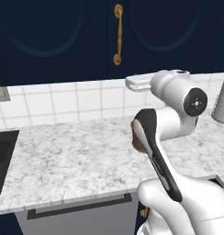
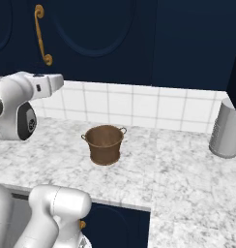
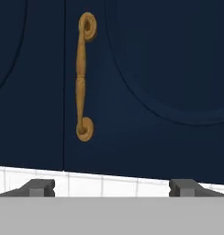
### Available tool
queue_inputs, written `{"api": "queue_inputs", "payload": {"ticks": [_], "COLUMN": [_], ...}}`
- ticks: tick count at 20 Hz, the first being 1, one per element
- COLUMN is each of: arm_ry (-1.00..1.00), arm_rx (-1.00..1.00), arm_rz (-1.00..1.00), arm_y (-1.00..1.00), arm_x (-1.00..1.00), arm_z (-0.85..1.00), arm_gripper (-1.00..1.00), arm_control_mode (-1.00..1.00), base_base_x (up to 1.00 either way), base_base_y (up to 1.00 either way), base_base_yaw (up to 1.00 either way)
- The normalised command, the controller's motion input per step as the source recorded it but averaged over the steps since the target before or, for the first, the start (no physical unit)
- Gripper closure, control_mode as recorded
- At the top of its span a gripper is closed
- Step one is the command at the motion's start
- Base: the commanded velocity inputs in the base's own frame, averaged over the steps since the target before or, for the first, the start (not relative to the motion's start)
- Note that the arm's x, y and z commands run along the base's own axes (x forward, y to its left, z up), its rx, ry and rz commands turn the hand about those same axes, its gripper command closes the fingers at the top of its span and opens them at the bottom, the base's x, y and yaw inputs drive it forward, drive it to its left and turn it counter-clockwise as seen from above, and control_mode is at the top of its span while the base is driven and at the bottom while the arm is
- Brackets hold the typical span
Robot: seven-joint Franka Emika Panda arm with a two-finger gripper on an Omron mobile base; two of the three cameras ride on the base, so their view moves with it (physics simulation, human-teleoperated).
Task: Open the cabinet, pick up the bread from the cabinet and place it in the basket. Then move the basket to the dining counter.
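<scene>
The dark navy cabinet (image 1: pixel 49 46) (image 2: pixel 91 29) (image 3: pixel 155 69) hangs above the tiled wall with both doors closed. Its long curved brass handle (image 1: pixel 118 34) (image 2: pixel 41 34) (image 3: pixel 81 75) runs down the edge of the right door. My gripper (image 3: pixel 112 187) is open, fingertips (image 3: pixel 40 187) wide apart, pointing at the doors from below the handle and some way off. The hand (image 1: pixel 137 83) (image 2: pixel 48 82) hovers over the worktop. The brown basket (image 2: pixel 104 144) stands empty on the marbled worktop; the arm mostly covers the basket (image 1: pixel 133 137) in the left base view. The bread is hidden. The dining counter is out of view.
A grey ribbed metal cylinder (image 1: pixel 222 106) (image 2: pixel 226 131) stands at the right end of the worktop (image 1: pixel 68 160). A black sink (image 1: pixel 1 156) is sunk in at the left. Below the front edge is a grey drawer with a black bar handle (image 1: pixel 81 206).
</scene>
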Motion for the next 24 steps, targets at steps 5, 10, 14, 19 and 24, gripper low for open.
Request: {"api": "queue_inputs", "payload": {"ticks": [5,10,14,19,24], "arm_ry": [-0.29,-0.25,-0.19,-0.01,0.00], "arm_rx": [0.01,0.02,0.00,0.00,0.00], "arm_rz": [-0.17,-0.13,-0.03,0.00,-0.01], "arm_y": [0.38,0.04,0.24,0.27,0.29], "arm_x": [0.20,0.26,0.37,0.39,0.30], "arm_z": [0.27,0.15,0.24,0.39,0.30], "arm_gripper": [-1.00,-1.00,-1.00,-1.00,-1.00], "arm_control_mode": [-1.00,-1.00,-1.00,-1.00,-1.00], "base_base_x": [0.00,0.00,0.00,0.00,0.00], "base_base_y": [0.00,0.00,0.00,0.00,0.00], "base_base_yaw": [0.00,0.00,0.00,0.00,0.00]}}
